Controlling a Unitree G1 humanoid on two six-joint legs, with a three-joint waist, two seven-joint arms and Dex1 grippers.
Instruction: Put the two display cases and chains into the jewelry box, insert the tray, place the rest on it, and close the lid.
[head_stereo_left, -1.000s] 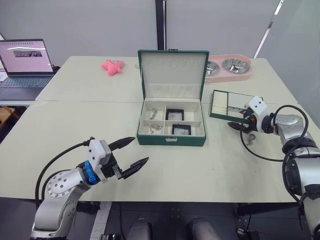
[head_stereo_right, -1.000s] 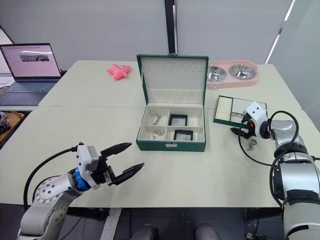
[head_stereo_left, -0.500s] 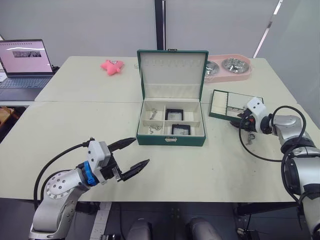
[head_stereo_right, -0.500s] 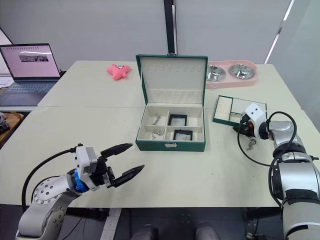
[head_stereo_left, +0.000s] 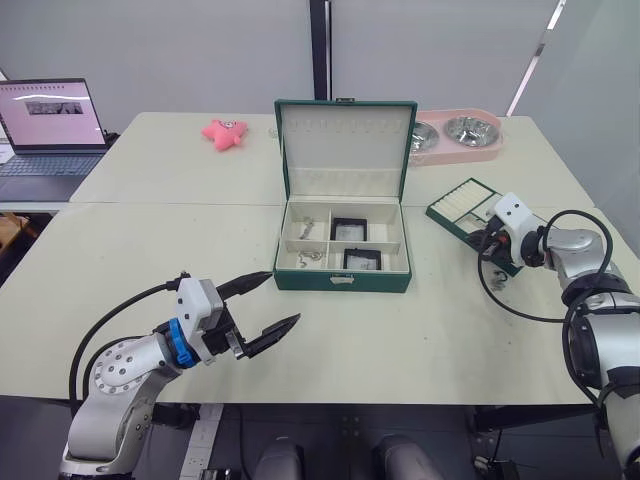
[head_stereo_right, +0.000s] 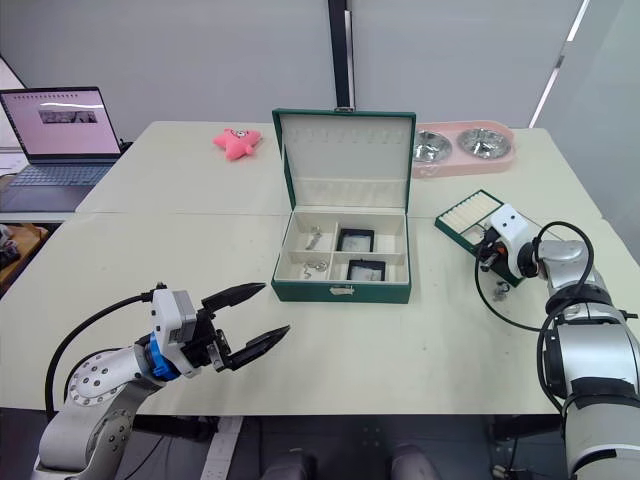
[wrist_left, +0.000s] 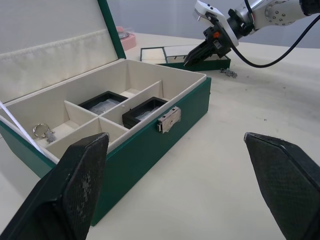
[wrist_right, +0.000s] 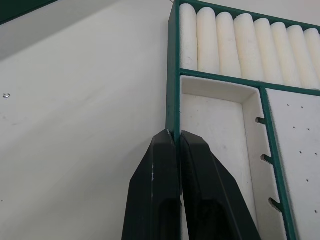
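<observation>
The jewelry box (head_stereo_left: 342, 280) stands open mid-table with its lid (head_stereo_left: 345, 150) upright. Two black display cases (head_stereo_left: 350, 229) (head_stereo_left: 362, 260) lie in its right compartments, and silver chains (head_stereo_left: 307, 228) (head_stereo_left: 310, 256) in the left ones. The tray (head_stereo_left: 462, 203) lies to the right of the box, turned at an angle. My right gripper (head_stereo_left: 487, 238) is shut on the tray's near green rim (wrist_right: 173, 75), one finger on each side. My left gripper (head_stereo_left: 285, 298) hangs open in front of the box, to its left, holding nothing.
Small metal pieces (head_stereo_left: 497, 279) lie on the table just in front of the right gripper. A pink holder with two steel bowls (head_stereo_left: 455, 135) sits behind the tray. At the back left are a pink star toy (head_stereo_left: 224, 132) and a laptop (head_stereo_left: 50, 120).
My right gripper has closed on the tray's rim. The tray has turned from lying square to the table's edge to lying at an angle. The left arm has barely moved.
</observation>
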